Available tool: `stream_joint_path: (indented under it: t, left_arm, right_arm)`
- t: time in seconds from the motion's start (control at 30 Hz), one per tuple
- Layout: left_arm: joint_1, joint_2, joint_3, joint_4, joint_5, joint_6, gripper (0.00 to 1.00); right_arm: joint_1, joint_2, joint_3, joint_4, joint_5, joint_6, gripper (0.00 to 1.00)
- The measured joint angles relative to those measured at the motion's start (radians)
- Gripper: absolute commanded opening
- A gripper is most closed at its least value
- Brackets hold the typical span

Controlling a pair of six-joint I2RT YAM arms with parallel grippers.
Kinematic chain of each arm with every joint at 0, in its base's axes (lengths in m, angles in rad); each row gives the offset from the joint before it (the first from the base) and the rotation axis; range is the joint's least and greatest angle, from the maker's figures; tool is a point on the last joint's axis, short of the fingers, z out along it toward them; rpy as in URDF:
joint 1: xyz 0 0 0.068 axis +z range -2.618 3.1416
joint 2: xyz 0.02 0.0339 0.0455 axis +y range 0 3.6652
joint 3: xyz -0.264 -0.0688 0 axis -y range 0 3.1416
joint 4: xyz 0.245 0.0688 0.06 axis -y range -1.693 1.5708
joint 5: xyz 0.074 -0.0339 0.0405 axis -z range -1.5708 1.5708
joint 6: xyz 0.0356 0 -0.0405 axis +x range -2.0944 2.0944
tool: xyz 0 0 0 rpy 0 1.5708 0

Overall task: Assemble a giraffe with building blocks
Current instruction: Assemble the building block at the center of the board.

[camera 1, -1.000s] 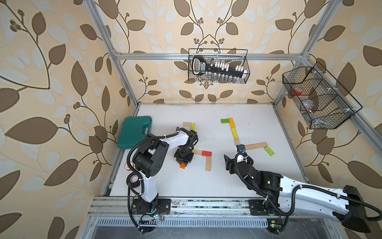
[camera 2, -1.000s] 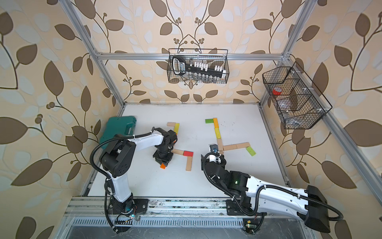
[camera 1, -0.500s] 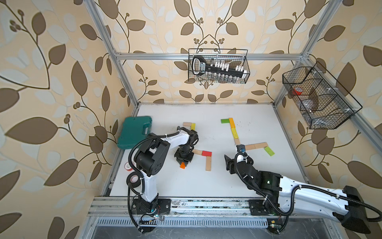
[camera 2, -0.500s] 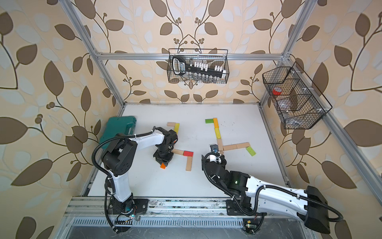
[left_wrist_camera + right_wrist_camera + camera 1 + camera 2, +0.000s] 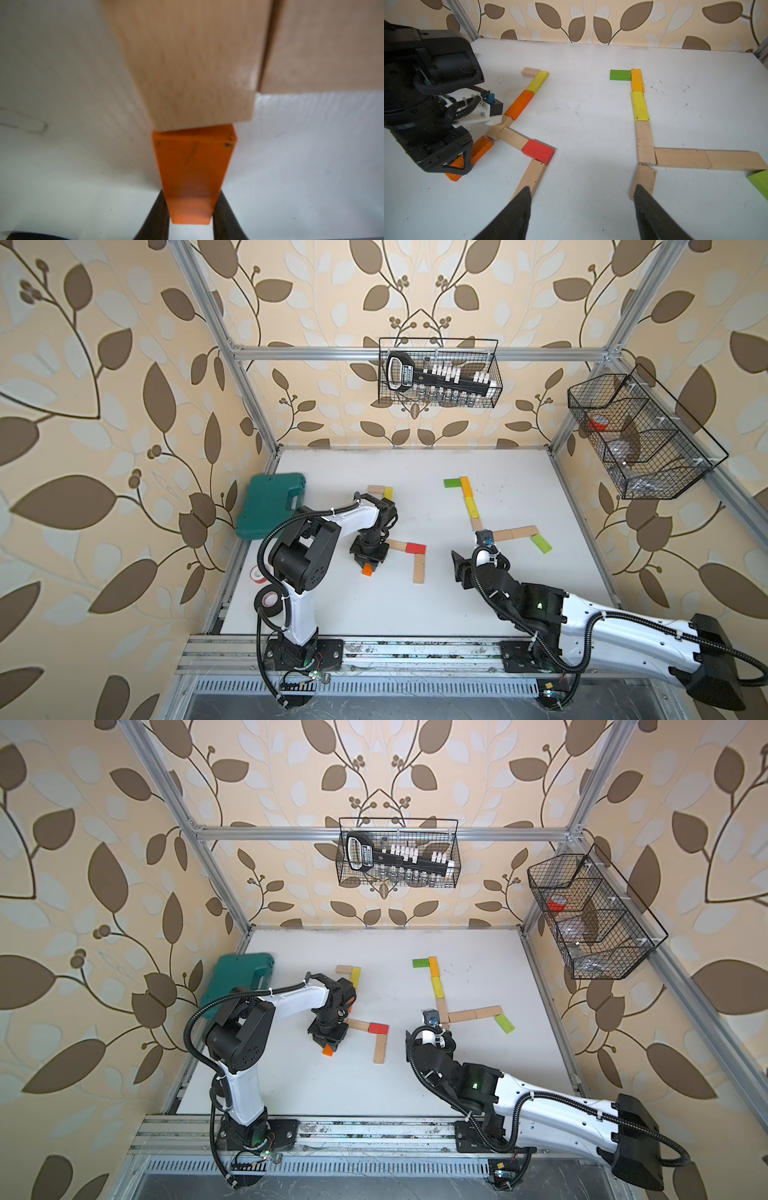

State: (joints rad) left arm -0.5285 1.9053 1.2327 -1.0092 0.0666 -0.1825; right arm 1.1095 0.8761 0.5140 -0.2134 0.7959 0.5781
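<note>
1. Black tape roll: ring-shaped, recorded at the near left edge of the white table, a matt top flecked with fine dark scuffs.

2. Right gripper: two black tapered fingers, held wide apart above the table; nothing is gripped. A short beige plank is seen lying flat just past one fingertip.

3. Left gripper: black fingers are closed on the long sides of a glossy orange block, flat and rectangular, laid on the table left of centre. Its far end is set against a grained beige plank.

4. Joined at that corner: a second beige plank, a red block and a beige leg plank are laid end to end in an L. An orange neck plank, a yellow plank and a small beige head piece are run on toward the far wall.

5. Well apart, toward the right arm: a beige neck plank, a yellow-painted plank, an amber plank and a dark green block are laid in a hooked line. Two long beige body planks are branched sideways and ended by a lime green block.

6. Green plastic case: moulded, round-cornered, with a handle recess; placed at the table's far left.

7. Wire basket: hung on the far rail, with a black-handled tool set held inside.

8. Mesh basket: black, compartmented, hung on the right-hand frame.
</note>
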Motion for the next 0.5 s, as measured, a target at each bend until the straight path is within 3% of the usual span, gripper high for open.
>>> stream_joint_path:
  t: [0.5]
  left_arm:
    - [0.0,0.002,0.004,0.003,0.0,0.0,0.26]
  right_arm:
    - [-0.006,0.0,0.0,0.001,-0.008,0.0,0.74]
